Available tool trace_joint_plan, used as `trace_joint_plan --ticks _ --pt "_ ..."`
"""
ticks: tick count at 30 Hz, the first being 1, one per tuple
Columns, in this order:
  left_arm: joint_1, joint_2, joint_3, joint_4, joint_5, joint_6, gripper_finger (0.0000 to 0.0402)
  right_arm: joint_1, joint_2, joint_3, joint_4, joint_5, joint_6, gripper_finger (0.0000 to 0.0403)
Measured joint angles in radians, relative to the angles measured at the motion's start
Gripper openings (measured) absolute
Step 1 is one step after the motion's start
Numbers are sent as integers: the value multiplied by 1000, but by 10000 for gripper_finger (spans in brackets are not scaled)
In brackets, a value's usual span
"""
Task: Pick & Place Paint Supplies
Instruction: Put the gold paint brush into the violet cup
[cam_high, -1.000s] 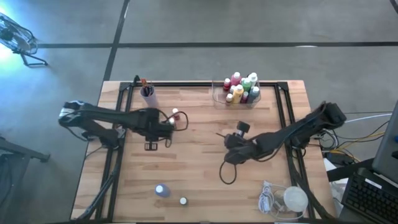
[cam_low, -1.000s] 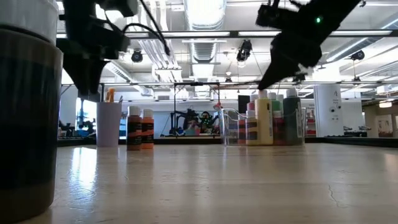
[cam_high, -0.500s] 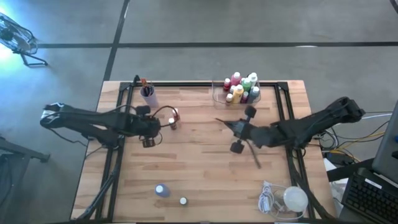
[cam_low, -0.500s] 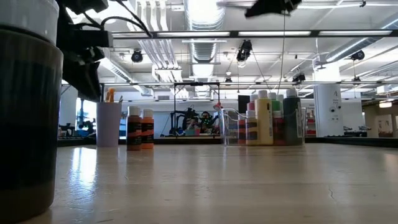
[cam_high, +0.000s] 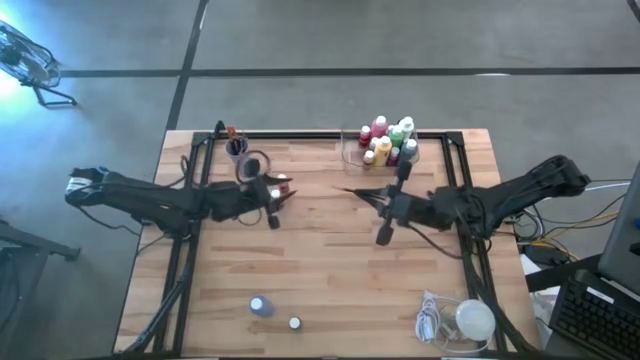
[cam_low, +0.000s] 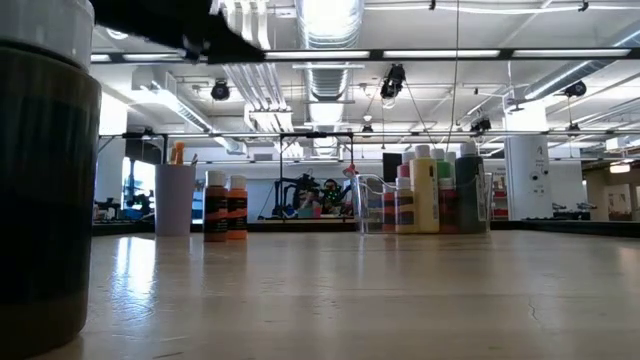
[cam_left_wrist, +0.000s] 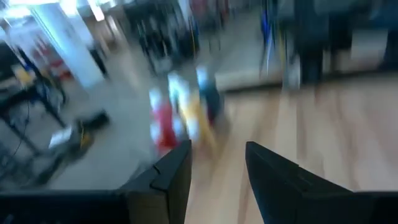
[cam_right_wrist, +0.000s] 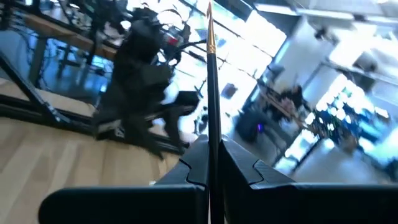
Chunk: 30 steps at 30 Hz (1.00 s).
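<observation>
My right gripper (cam_high: 380, 204) hangs above the table's middle right, shut on a thin dark paintbrush (cam_high: 355, 195) whose tip (cam_right_wrist: 209, 9) points toward the table's left. My left gripper (cam_high: 276, 200) is open and holds nothing (cam_left_wrist: 217, 152). It hangs beside two orange-red bottles (cam_high: 281, 184) that stand upright on the table. Several pale-capped bottles stand in the clear tray (cam_high: 352, 158) at the far edge. A purple cup (cam_high: 238, 152) holding brushes stands at the far left. My right gripper pinches the paintbrush's dark handle (cam_right_wrist: 211, 124), some way behind the gold ferrule (cam_right_wrist: 210, 43), between its two fingers. The fingers come level from the table's right, and the brush lies along them with its bristle end sticking out ahead. The brush is lifted clear of the table.
Near the front edge stand a blue-purple bottle (cam_high: 260, 306) and a small one (cam_high: 294, 323). A white round lump with a coiled cord (cam_high: 468, 320) lies at the front right. In the low view a large dark bottle (cam_low: 40, 190) stands close at the left.
My right gripper has risen and tipped from slanting down to level, carrying the paintbrush higher above the table; the brush now points toward the table's left. My left gripper has tipped up from pointing down to level and now faces the table's right, beside the two orange-red bottles.
</observation>
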Motion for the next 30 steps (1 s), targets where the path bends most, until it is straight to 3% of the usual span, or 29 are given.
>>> trace_joint_plan --ticks 4,9,11,16,20,30 --pt "0 10 -4 212 124 2 156 -7 22 -15 40 -48 -25 13" --pt "0 27 6 358 435 14 154 -16 28 -98 190 -149 -37 12" --pt "-1 39 6 424 514 15 154 -17 28 -157 295 -182 -39 12" --pt "0 79 6 540 531 44 154 -17 51 -286 614 -265 -100 12" --pt "0 144 26 640 532 79 154 -17 83 -331 818 -272 -153 12" --pt "0 341 219 681 581 175 153 -17 153 -303 816 -250 -160 12"
